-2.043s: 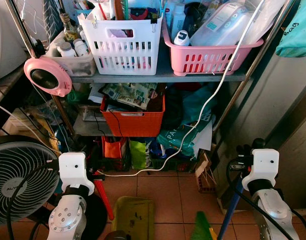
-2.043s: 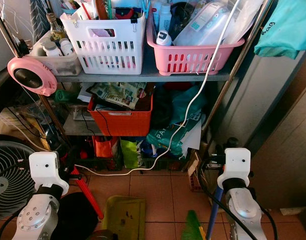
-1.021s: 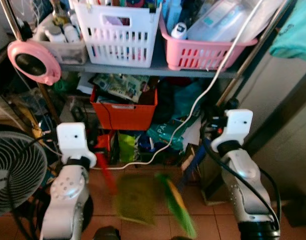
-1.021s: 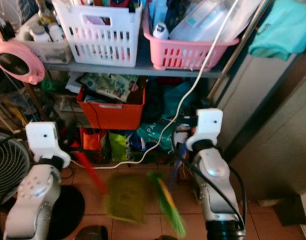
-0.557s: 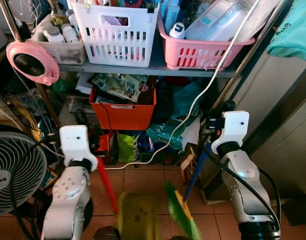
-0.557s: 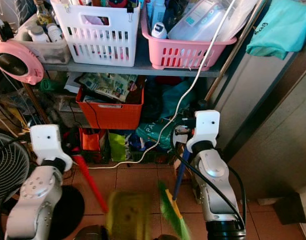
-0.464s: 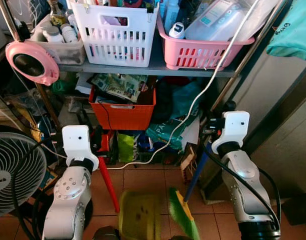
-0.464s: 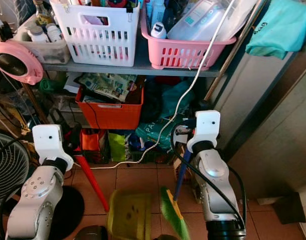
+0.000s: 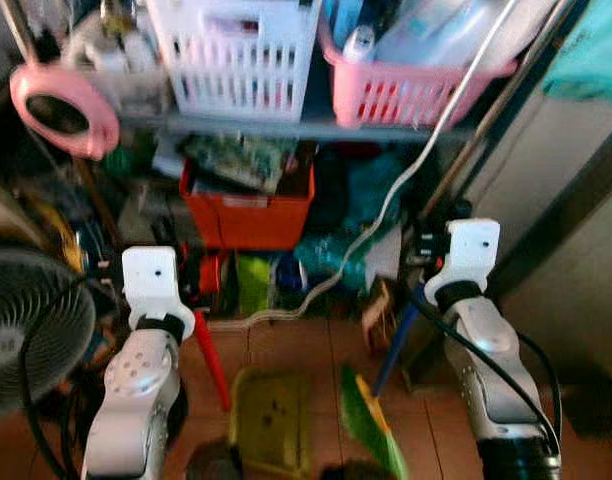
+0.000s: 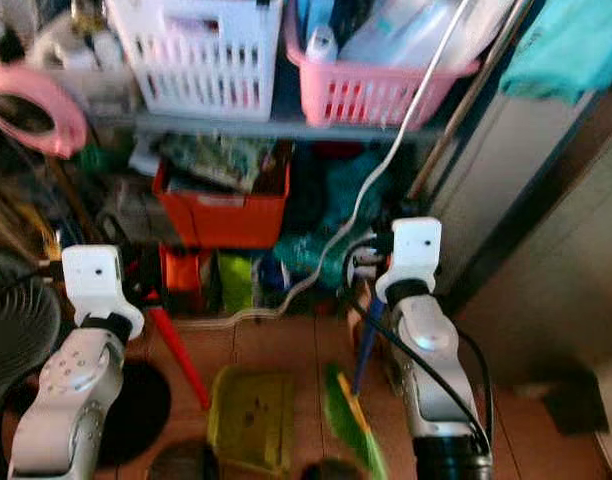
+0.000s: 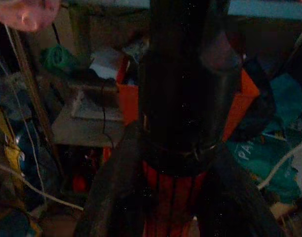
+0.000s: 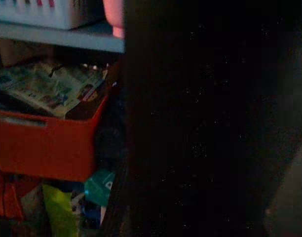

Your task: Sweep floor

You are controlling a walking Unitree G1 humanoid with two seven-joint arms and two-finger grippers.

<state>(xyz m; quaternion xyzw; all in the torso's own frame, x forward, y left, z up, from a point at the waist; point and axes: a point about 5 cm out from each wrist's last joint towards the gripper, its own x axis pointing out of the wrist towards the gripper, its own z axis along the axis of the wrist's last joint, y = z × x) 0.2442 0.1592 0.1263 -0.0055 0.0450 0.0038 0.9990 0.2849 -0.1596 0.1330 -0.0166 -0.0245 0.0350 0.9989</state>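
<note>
Overhead, from the left eye view, the blurred picture showed a cluttered metal shelf unit (image 9: 316,128) with a white basket (image 9: 236,55) and a pink basket (image 9: 411,85) on its upper shelf and an orange bin (image 9: 248,215) below. A white cable (image 9: 406,190) ran down across the shelves. A fan (image 9: 31,330) stood at the left. On the tiled floor (image 9: 296,350) lay a yellow-green dustpan (image 9: 271,420) with a red handle (image 9: 211,360) rising toward the left arm, and beside it a green broom head (image 9: 371,425) on a blue pole (image 9: 398,340) leading up to the right arm.

The right eye view gave the same scene, with a teal cloth (image 10: 561,45) hanging at the upper right.

Along the left wrist view, the left claw (image 11: 185,148) was closed around the red handle (image 11: 173,207), its dark fingers (image 11: 116,187) on either side, the orange bin (image 11: 240,98) behind.

The right wrist view was mostly dark: the right claw (image 12: 200,148) blocked it, and whether its fingers were open I cannot tell. The orange bin (image 12: 47,143) and papers (image 12: 42,89) lay beyond.
</note>
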